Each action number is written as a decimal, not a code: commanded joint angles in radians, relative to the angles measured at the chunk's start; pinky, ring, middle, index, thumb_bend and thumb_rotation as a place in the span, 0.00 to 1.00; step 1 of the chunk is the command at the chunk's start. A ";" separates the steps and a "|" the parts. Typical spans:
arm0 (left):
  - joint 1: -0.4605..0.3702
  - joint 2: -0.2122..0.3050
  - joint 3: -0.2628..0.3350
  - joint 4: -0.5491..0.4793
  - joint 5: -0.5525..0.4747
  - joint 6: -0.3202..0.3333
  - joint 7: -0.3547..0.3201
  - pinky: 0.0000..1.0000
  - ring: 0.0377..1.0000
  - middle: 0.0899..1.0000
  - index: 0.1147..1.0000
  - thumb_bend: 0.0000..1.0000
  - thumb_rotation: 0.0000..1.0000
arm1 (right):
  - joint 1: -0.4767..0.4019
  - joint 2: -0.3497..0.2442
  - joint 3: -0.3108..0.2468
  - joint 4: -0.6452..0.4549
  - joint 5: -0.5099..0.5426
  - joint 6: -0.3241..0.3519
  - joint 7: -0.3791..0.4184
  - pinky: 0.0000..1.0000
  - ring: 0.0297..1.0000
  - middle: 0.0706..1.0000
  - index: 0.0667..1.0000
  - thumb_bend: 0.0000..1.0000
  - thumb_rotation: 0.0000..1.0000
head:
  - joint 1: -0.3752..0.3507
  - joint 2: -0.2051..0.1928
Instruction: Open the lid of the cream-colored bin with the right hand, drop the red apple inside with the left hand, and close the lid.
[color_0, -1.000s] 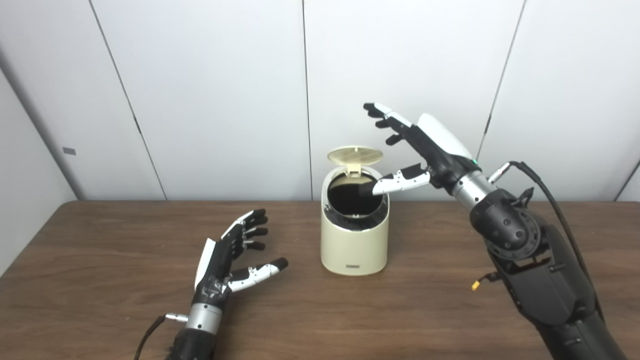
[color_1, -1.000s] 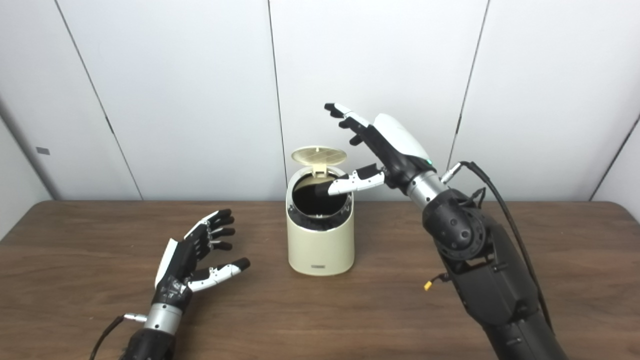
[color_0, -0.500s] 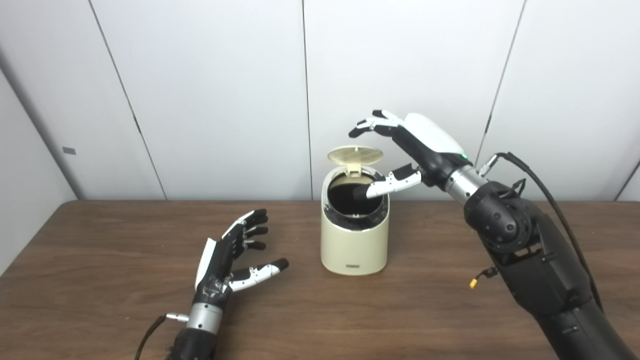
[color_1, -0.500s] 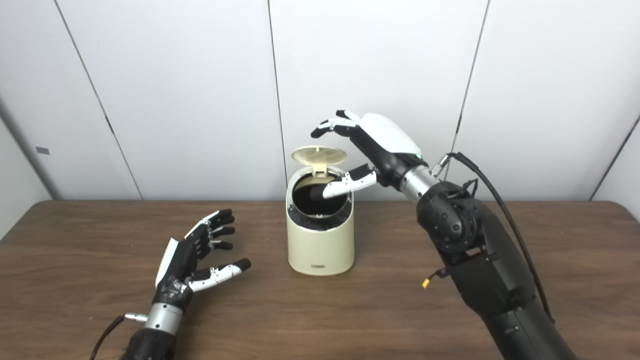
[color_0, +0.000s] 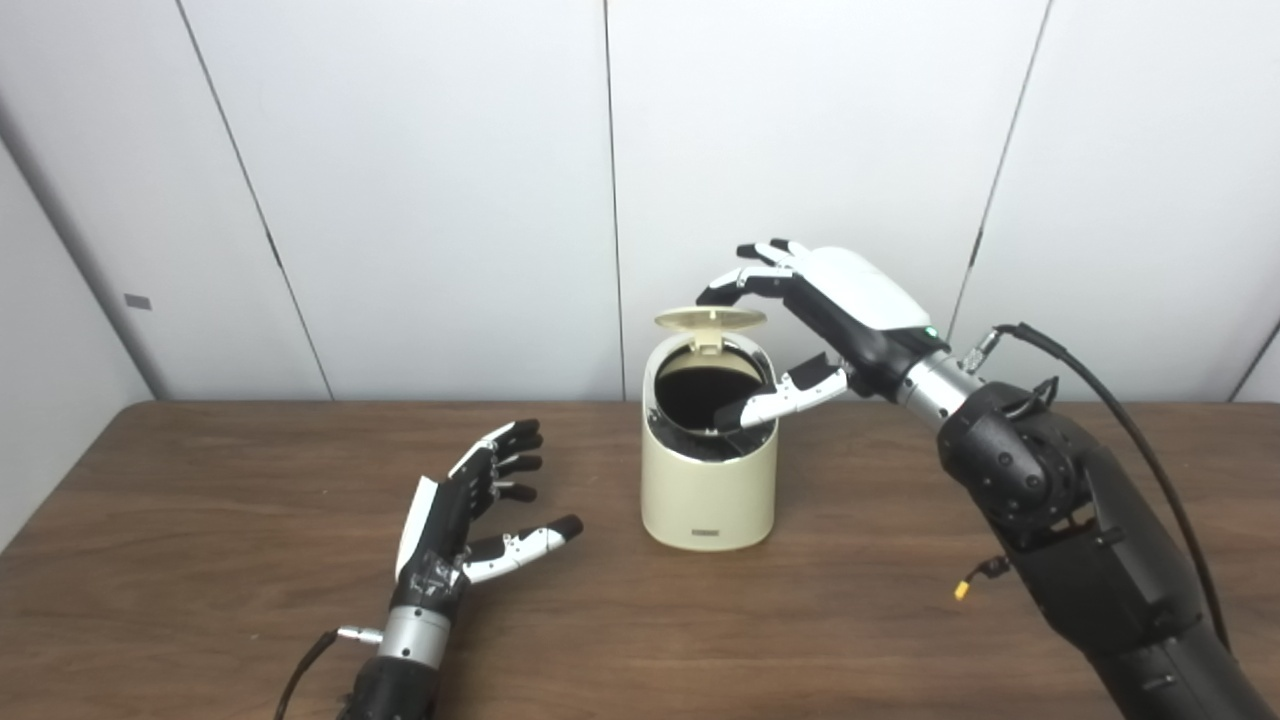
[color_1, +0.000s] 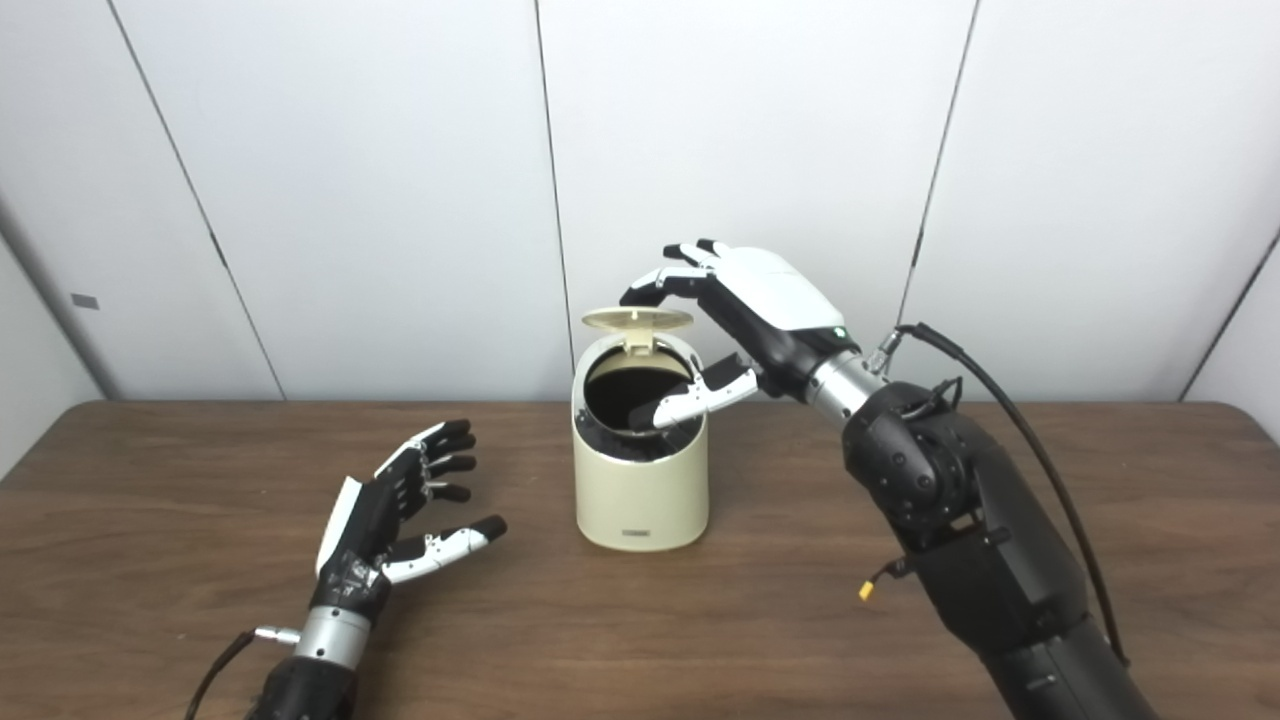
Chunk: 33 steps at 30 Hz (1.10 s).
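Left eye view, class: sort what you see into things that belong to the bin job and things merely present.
Belonging to the job:
- round cream-colored plastic bin
- its hinged cream lid, raised
- right hand
- left hand, empty

Merely present:
- brown wooden table
- white panelled wall

No apple shows.

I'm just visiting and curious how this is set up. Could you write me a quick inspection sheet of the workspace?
Surface: brown wooden table.
Job's things: cream bin, lid hinged up at the back; no apple seen.
Clutter: nothing seen.
Hands: right hand open, fingers over the lid, thumb at the rim; left hand open, low over the table, holding nothing.
Cables: black cable along the right arm.
Surroundings: white wall panels.
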 joint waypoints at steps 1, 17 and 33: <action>-0.013 -0.008 0.002 -0.011 -0.001 -0.010 0.007 0.66 0.76 0.80 0.82 0.81 0.15 | -0.028 -0.011 -0.006 -0.037 -0.002 -0.024 -0.008 1.00 0.92 0.70 0.70 0.90 0.48 | 0.001 0.001; -0.009 -0.013 0.007 -0.029 0.008 0.006 0.011 0.65 0.76 0.80 0.83 0.81 0.17 | 0.032 -0.013 0.010 -0.068 -0.001 -0.072 0.020 1.00 0.90 0.69 0.71 0.88 0.42 | 0.010 0.018; -0.010 -0.016 0.015 -0.038 0.005 0.012 0.011 0.66 0.76 0.79 0.84 0.81 0.17 | 0.072 -0.006 0.020 -0.115 0.001 -0.057 0.065 1.00 0.92 0.72 0.73 0.87 0.42 | 0.012 0.030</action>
